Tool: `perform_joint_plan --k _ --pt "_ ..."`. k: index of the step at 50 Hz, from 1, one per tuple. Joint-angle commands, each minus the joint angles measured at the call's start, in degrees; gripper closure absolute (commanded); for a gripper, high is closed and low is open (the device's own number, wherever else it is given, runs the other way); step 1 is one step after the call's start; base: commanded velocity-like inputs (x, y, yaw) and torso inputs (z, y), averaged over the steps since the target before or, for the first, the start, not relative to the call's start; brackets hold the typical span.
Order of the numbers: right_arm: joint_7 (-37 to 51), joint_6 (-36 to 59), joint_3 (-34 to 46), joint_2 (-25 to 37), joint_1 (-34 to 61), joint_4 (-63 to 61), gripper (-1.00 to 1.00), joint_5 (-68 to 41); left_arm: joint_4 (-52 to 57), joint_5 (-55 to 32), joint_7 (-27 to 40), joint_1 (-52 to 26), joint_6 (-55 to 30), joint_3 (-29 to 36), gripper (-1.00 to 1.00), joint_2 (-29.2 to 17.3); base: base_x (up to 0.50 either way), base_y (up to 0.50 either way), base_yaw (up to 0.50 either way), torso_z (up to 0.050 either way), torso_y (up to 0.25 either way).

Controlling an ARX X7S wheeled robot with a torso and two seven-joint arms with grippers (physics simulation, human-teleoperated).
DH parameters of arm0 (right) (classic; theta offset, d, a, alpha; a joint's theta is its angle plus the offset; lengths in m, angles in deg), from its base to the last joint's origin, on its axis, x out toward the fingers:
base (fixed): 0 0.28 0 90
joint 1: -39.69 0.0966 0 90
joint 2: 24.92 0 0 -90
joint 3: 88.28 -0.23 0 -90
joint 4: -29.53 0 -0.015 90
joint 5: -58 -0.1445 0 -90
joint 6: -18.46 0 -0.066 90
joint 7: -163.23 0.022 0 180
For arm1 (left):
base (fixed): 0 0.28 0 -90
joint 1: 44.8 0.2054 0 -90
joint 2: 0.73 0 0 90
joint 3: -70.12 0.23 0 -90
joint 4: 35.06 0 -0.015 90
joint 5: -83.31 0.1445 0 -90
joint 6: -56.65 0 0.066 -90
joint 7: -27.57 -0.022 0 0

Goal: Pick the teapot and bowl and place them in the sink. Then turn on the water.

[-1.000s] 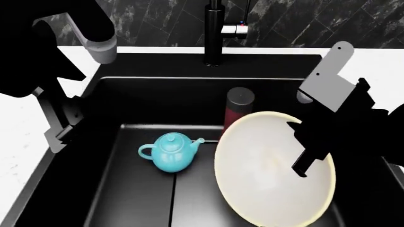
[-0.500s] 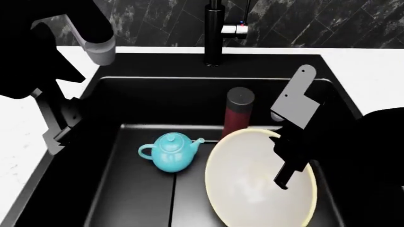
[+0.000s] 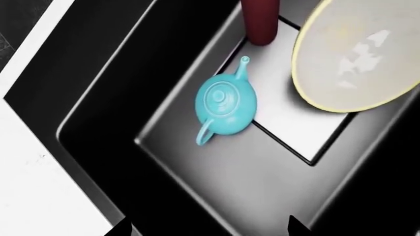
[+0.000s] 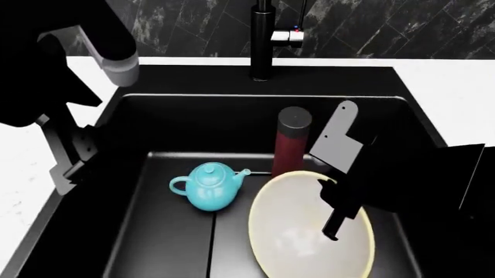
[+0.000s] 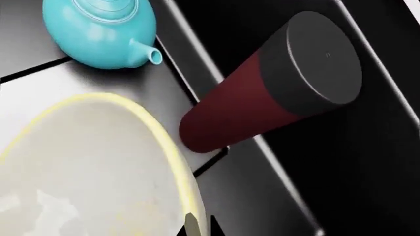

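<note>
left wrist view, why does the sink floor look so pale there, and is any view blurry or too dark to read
Left wrist view: the sink floor reflects light to a pale grey sheen beside the teapot. Head view: both arms render as near-black silhouettes, so the right gripper over the bowl shows little detail. Right wrist view: the dark red cylinder looks stretched by closeness. None looks blurred.

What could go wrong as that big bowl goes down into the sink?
The bowl hangs tilted from the right gripper at its rim, close beside the dark red cylinder; a nudge could topple that cylinder. The bowl's edge also comes near the teapot and its spout, so it may bump or land on it. Held only by the rim, the bowl could slip and drop onto the sink floor.
</note>
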Motion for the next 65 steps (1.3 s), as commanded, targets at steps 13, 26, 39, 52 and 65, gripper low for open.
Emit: perform_joint_plan --k 13,26,39,52,65 --pt "-0.4 -3.0 4.4 -1.7 -2.2 3.1 -1.00 6.1 0.6 -2.0 1.5 0.1 0.1 0.7 -1.00 -0.9 0.00 0.00 0.00 0.000 0.000" --pt "-0.7 -3.8 5.4 -1.4 -2.7 4.4 -1.00 7.5 1.0 -3.1 2.5 0.6 0.7 1.1 -1.00 -1.6 0.00 0.00 0.00 0.000 0.000" --pt "-0.8 -3.2 4.9 0.2 -1.3 3.8 -1.00 7.2 0.7 -2.7 2.1 0.2 0.3 0.9 -1.00 -1.2 0.00 0.00 0.00 0.000 0.000" --pt "-2.3 -3.6 5.4 3.6 2.8 1.3 -1.00 10.1 0.2 -1.8 1.4 0.0 0.0 0.7 -1.00 -0.2 0.00 0.00 0.00 0.000 0.000" --pt "-2.0 -1.1 0.1 8.2 6.5 -4.6 -1.00 3.6 0.2 -3.7 3.7 0.0 0.0 0.4 -1.00 -0.8 0.00 0.00 0.00 0.000 0.000"
